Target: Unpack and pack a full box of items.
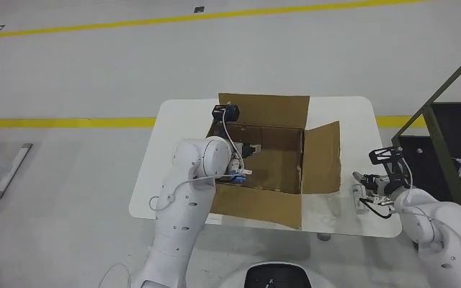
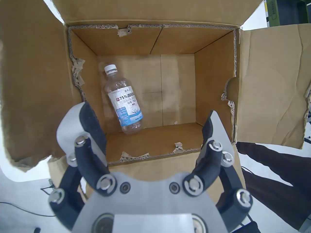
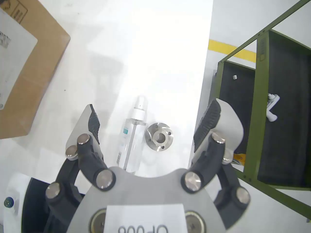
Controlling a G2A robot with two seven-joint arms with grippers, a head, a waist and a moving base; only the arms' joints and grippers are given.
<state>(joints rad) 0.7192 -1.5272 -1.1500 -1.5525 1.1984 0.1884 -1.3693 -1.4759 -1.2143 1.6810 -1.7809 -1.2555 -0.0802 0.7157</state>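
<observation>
Grey floor [image 1: 108, 72], yellow lines [image 1: 72, 122], green rack [image 3: 258, 98]

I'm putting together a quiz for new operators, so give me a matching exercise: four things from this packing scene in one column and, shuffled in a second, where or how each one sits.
Column one:
1. screw-cap bottle
2. spray bottle
3. metal flange
4. left gripper

Column two:
A. flat on the white table, centre hole facing up
B. open, above the cardboard box
C. lying on its side on the box floor
D. lying on its side on the table

Pairs: 1-C, 2-D, 3-A, 4-B
</observation>
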